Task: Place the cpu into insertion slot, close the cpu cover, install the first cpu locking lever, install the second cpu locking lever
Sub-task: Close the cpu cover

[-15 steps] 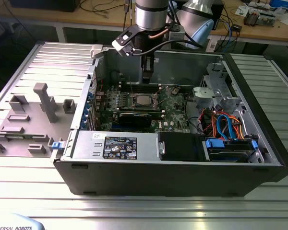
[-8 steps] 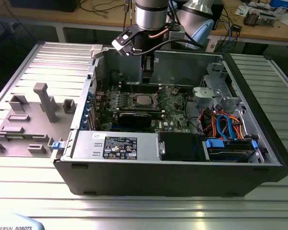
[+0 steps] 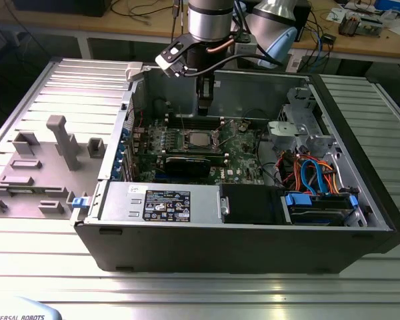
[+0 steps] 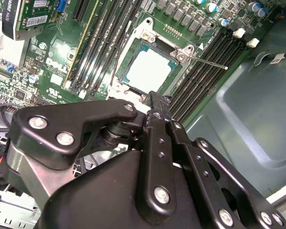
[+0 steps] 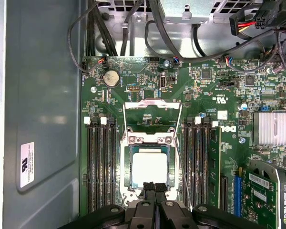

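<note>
The cpu (image 5: 147,165) (image 4: 150,69) (image 3: 199,139) lies flat in the insertion slot (image 5: 126,167), its silver top facing up. The cpu cover (image 5: 153,106) stands open, swung back from the socket on its hinge. A thin wire locking lever (image 5: 183,175) (image 4: 208,61) runs free along one side of the socket. My gripper (image 5: 155,187) (image 4: 154,98) (image 3: 205,103) hovers just above the socket's edge. Its fingers are shut together with nothing between them.
Black memory slots (image 5: 101,162) flank the socket on both sides. The graphics card (image 3: 187,163) (image 5: 271,191) lies beside the socket, near a silver heat sink (image 5: 275,128). Cables (image 3: 307,175) and a power supply (image 3: 160,201) fill the case's near side. A grey case wall (image 5: 38,95) borders the board.
</note>
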`<state>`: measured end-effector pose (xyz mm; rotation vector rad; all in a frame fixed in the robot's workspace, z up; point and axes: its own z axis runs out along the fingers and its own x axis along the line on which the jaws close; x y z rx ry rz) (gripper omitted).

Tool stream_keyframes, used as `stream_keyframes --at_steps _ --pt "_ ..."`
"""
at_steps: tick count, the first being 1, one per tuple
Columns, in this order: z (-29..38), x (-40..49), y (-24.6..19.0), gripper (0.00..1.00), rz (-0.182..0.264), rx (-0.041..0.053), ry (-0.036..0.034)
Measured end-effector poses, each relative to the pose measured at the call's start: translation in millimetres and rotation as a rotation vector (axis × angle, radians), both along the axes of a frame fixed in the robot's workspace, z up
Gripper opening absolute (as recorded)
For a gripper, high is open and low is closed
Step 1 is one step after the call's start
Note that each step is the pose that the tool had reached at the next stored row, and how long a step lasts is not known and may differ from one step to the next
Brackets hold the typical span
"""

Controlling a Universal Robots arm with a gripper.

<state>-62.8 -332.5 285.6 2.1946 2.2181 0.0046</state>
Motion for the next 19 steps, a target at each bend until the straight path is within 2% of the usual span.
stream_keyframes --at_steps 14,19 --pt "4.7 0.0 0.0 0.11 0.000 0.0001 -0.0001" --pt "9.0 0.1 0.1 0.11 0.000 0.0008 -0.0004"
